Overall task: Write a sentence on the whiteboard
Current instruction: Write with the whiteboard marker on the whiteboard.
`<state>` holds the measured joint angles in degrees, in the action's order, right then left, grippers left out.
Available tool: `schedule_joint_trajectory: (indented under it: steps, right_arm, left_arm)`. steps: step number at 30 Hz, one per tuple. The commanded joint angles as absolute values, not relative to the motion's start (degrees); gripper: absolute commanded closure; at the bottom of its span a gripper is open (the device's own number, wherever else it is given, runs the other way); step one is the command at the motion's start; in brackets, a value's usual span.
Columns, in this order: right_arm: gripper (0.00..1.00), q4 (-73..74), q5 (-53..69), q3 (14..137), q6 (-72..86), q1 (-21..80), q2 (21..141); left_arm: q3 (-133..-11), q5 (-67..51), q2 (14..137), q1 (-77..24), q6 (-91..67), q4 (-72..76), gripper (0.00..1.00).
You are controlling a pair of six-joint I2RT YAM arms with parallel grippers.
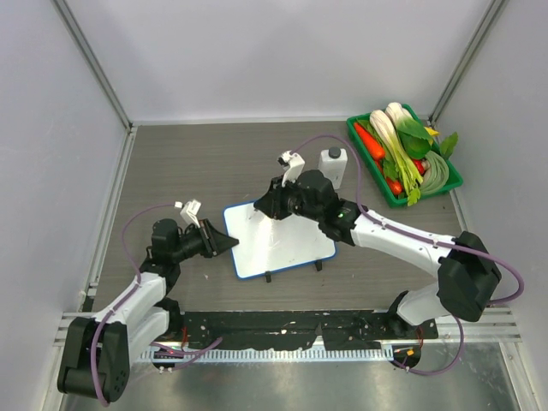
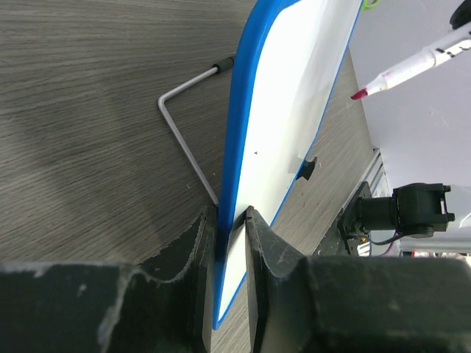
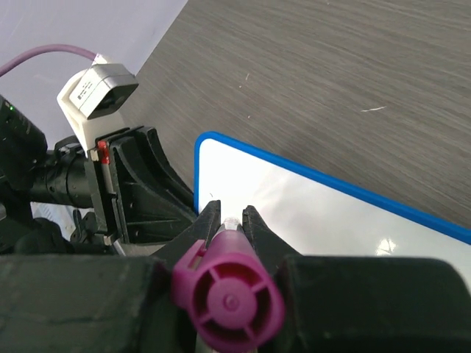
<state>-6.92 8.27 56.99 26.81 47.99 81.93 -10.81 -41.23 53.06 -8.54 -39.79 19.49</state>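
The whiteboard (image 1: 287, 247) sits near the middle of the table (image 1: 188, 163), just in front of the arm bases. It is a small rectangle with rounded corners, a glossy white face and a thin blue plastic rim. Its face reads plain white in all three views, with soft glare patches in the right wrist view. Two small black feet (image 1: 268, 276) show along its near edge from above. In the left wrist view a bent metal wire leg (image 2: 184, 140) with a black tip angles out behind it onto the table. The left gripper (image 1: 229, 246) is clenched on the board's left edge: its dark, scuffed fingers (image 2: 197, 243) press the rim from one side and the white face from the other. The right gripper (image 3: 230, 217) grasps the marker (image 3: 229, 298), whose round, ribbed magenta end fills the foreground of its own camera, with the barrel pinched between the black fingers. Seen from the left wrist, the marker (image 2: 412, 66) has a white barrel and a reddish-pink tip in the air beside the board's face, apart from it. From above, the right arm hides the board's far edge and the marker is too thin to make out. The table is grey with a fine wood-grain texture. At its far right corner are a white bottle (image 1: 333, 163) and a green tray (image 1: 451, 178) of vegetables.
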Motion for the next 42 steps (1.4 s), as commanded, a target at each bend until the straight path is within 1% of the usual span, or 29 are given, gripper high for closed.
schedule_joint_trajectory:
  steps: [1, 8, 20, 36, 42]
  right_arm:
    - [0.99, -12.65, -1.82, 57.66, 25.14, 49.83, 80.16]
    - [0.99, -15.55, -5.44, 57.13, 24.61, 50.71, 80.95]
    - [0.99, -14.59, -7.91, 58.36, 22.50, 53.35, 82.53]
    - [0.99, -13.36, -10.37, 59.33, 22.50, 53.88, 85.08]
    - [0.99, -13.01, -8.62, 60.20, 22.59, 53.96, 86.31]
  left_arm:
    - [-10.46, -41.49, 51.33, -8.70, -38.76, 21.62, 0.92]
    - [-10.63, -41.22, 51.24, -8.61, -38.50, 21.01, 1.00]
    - [-10.81, -40.96, 51.50, -8.61, -38.41, 20.83, 1.00]
    - [-10.81, -40.78, 52.03, -8.61, -38.58, 20.83, 1.00]
    - [-10.72, -40.87, 51.86, -8.61, -38.58, 20.83, 1.00]
